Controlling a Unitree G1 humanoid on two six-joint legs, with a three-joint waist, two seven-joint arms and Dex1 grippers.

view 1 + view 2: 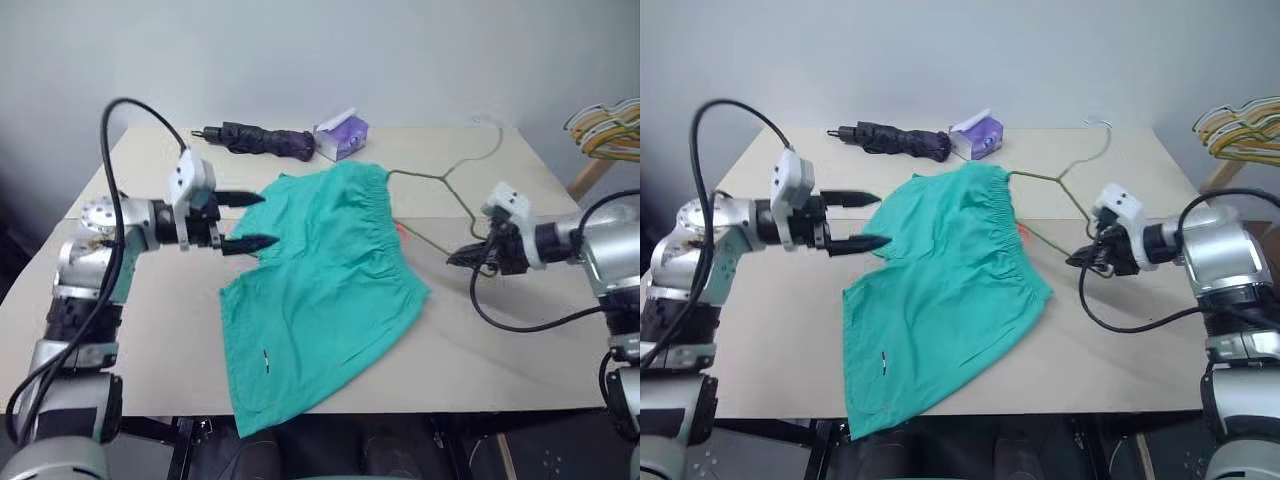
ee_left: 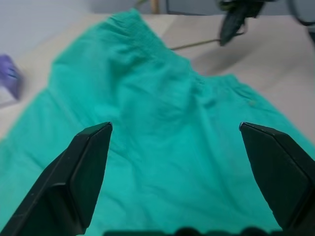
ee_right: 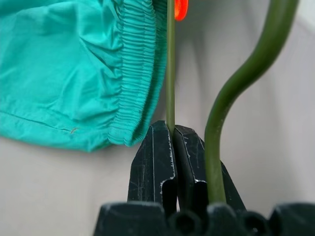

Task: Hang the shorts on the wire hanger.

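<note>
The teal-green shorts (image 1: 325,285) lie spread over the middle of the table, waistband toward the far right and one leg hanging over the front edge. The thin olive wire hanger (image 1: 440,178) lies partly under the waistband, its hook pointing to the far edge. My right gripper (image 1: 458,259) is shut on the hanger's lower wire (image 3: 170,73) just right of the waistband (image 3: 140,64). My left gripper (image 1: 268,220) hovers open at the shorts' left edge, pointing across the fabric (image 2: 162,123), with nothing between its fingers.
A folded dark umbrella (image 1: 262,140) and a purple tissue pack (image 1: 341,135) lie at the table's far side. A bunch of coloured hangers (image 1: 606,126) hangs off to the far right. A small orange thing (image 3: 180,7) peeks out by the waistband.
</note>
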